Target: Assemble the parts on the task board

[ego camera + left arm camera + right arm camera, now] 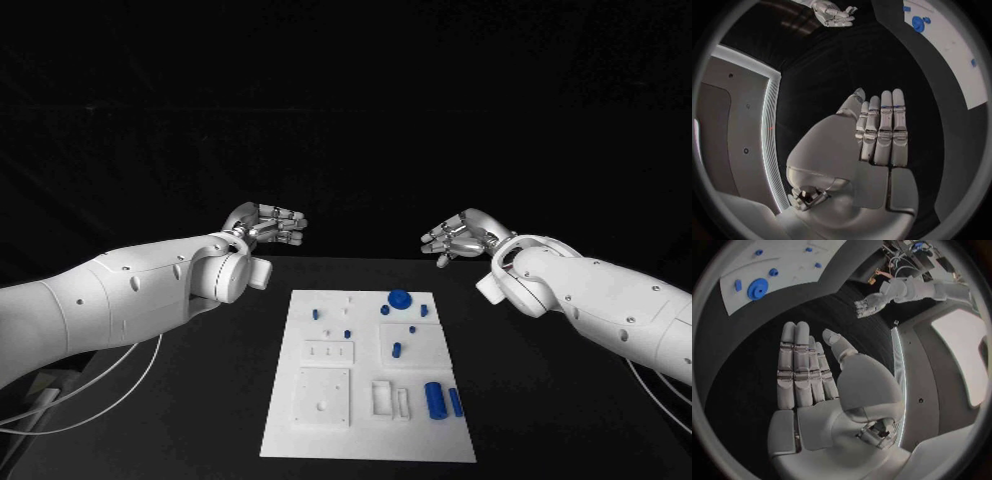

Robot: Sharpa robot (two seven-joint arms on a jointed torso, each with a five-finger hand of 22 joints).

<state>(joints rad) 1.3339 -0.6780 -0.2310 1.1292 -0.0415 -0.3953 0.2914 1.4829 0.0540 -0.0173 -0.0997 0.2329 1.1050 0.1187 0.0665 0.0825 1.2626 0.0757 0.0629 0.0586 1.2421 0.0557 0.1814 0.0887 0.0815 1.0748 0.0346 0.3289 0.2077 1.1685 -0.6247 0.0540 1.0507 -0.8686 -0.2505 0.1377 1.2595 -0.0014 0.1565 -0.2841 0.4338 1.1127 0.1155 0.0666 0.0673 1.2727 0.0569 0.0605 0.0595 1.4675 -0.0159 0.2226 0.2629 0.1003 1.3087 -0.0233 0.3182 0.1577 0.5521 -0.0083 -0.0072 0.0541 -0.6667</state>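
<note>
The white task board (368, 380) lies in the middle of the black table. Near its far end sits a round blue disc (398, 297), with several small blue parts (397, 350) scattered below it. Two blue cylinders (434, 400) lie side by side near the board's right front corner. My left hand (271, 224) hangs beyond the board's far left corner, and my right hand (459, 238) beyond its far right corner. Both hold nothing. In the wrist views the left hand (873, 145) and the right hand (817, 375) show straight fingers with the thumb held apart.
White recessed fixtures (327, 398) take up the board's near left part. Black table (188, 400) runs along both sides of the board. White cables (58, 400) hang under my left arm at the near left.
</note>
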